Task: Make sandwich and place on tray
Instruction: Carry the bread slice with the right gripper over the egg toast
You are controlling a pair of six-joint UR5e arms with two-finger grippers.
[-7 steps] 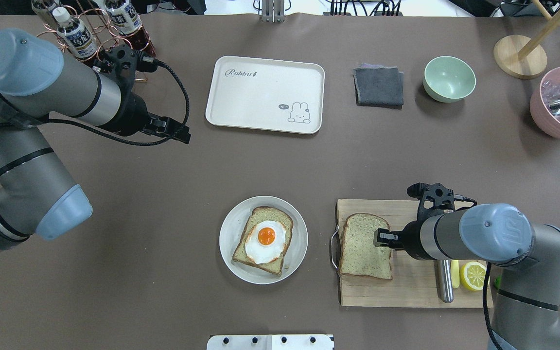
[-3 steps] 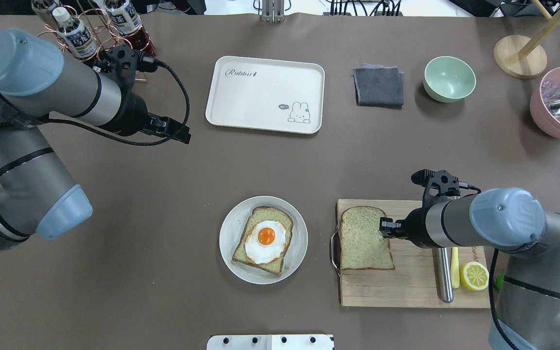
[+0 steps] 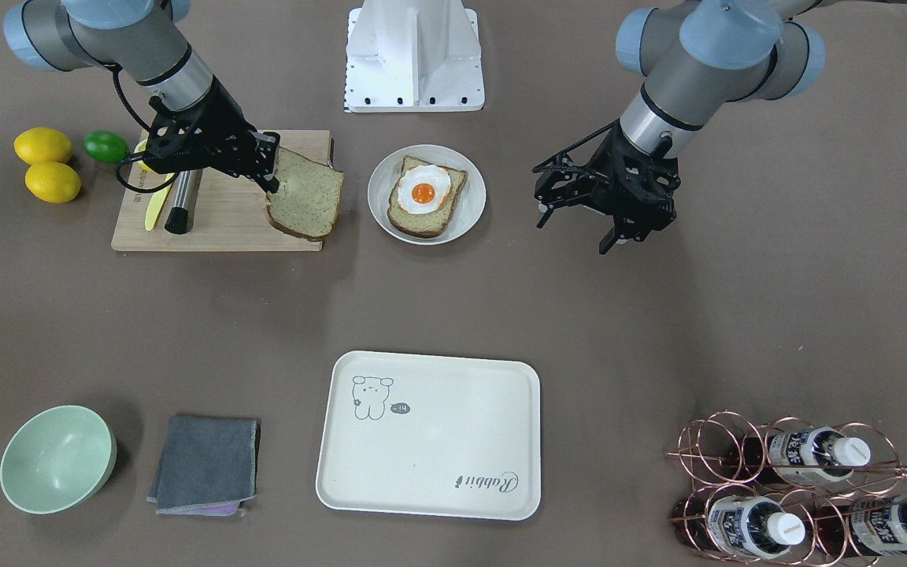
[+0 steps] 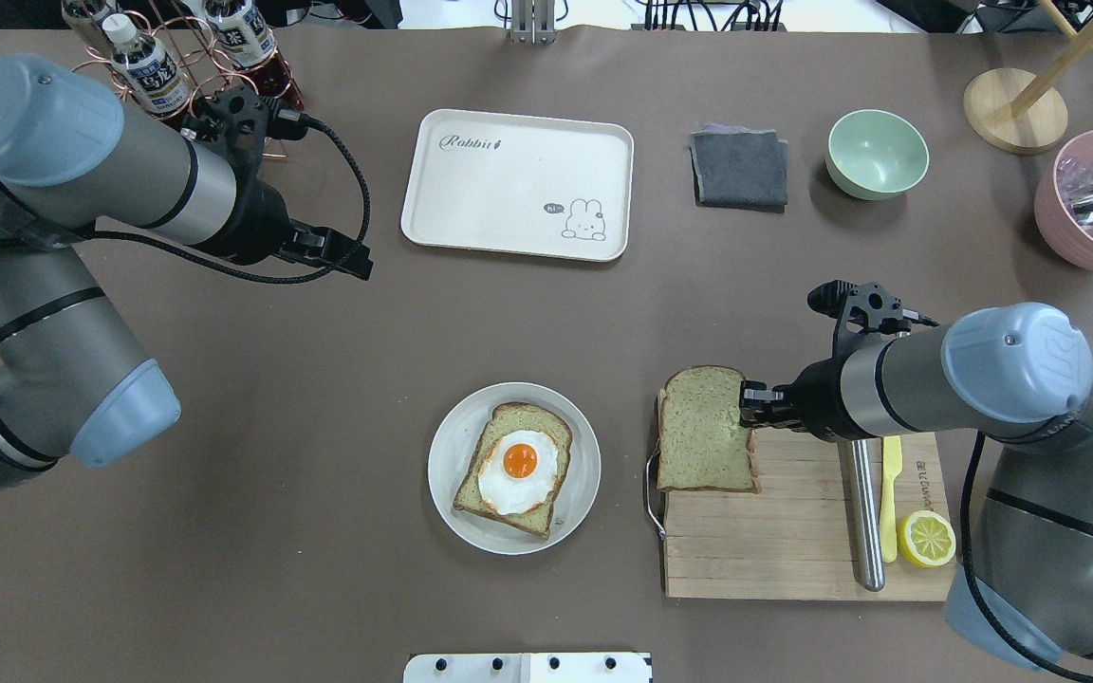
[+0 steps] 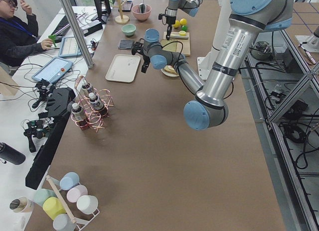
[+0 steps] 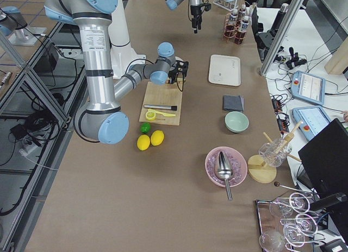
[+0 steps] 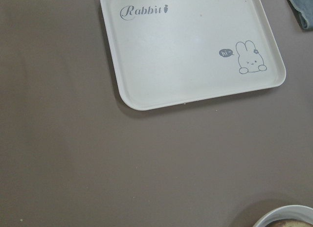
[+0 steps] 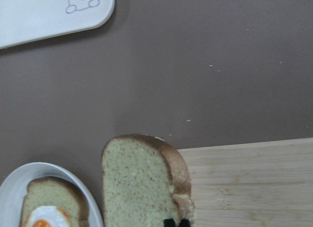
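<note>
Egg point(image 4: 520, 462) sits on lower slice point(image 4: 511, 417); right gripper point(image 4: 748, 396) pinches top slice point(image 4: 703, 432), left gripper point(image 3: 617, 236) gapes; capping and the far tray point(image 4: 509, 180) remain.

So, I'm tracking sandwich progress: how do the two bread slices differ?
The plate slice lies flat on the plate, carrying the egg; the held slice is bare, pinched by the right claw. The held slice juts past the cutting board. Both are brown-crusted wholegrain.
</note>
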